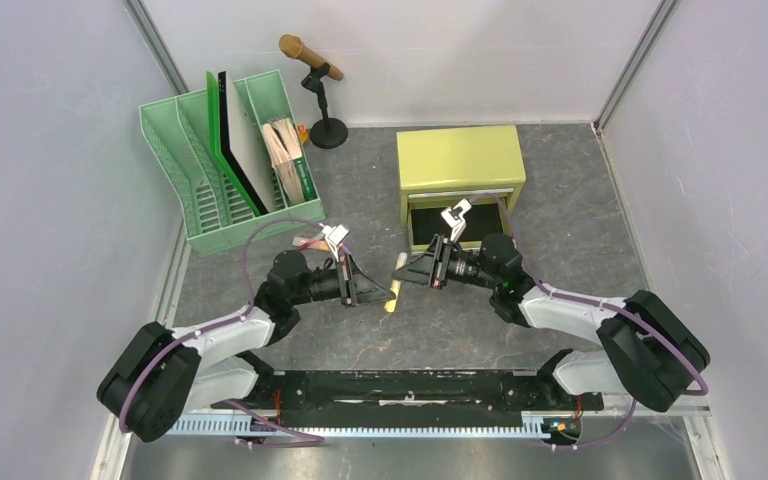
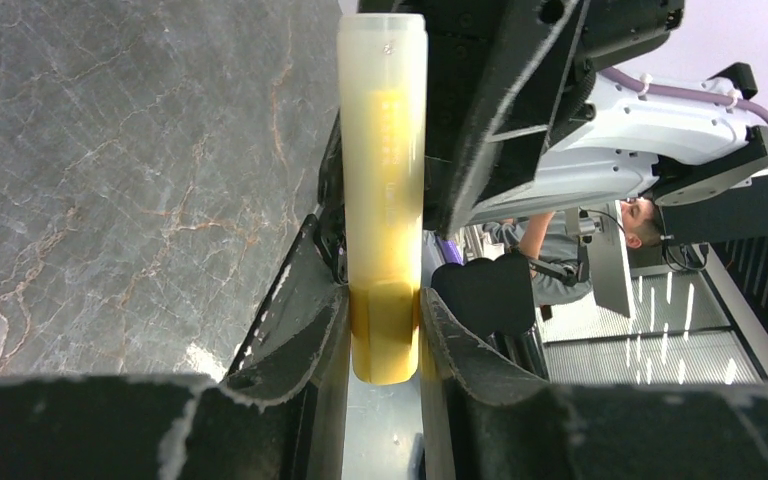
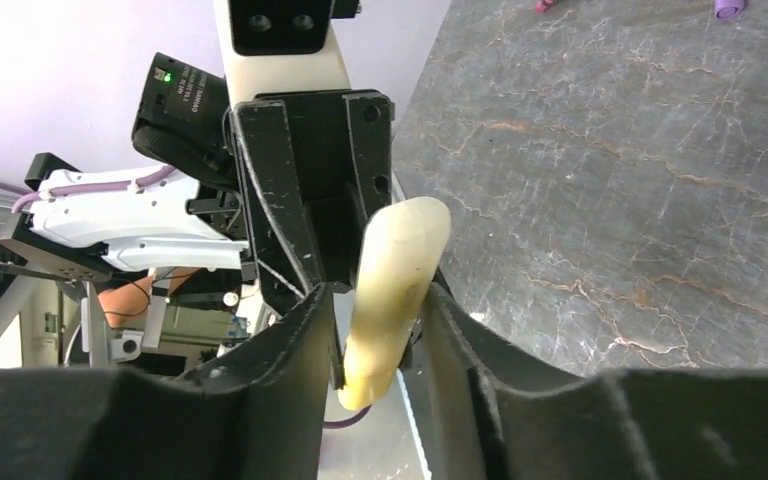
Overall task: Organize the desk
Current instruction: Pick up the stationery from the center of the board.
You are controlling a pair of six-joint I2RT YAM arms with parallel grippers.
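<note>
Handover above worktop (image 1: 580, 230) — L fingers (image 2: 295, 345) clamp marker (image 2: 382, 180), R fingers (image 3: 290, 360) flank its end, can't tell if gripping. The drawer (image 1: 425, 222) is open — stowing prob. left.

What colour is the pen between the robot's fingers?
Yellow, and paler toward its far end. The left wrist view shows the highlighter best.

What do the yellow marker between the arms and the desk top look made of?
Yellow cylindrical marker: probably plastic, smooth, slightly translucent at its capped end. Dark grey veined desk: stone-look top, faint sheen; real stone or laminate, can't tell.
</note>
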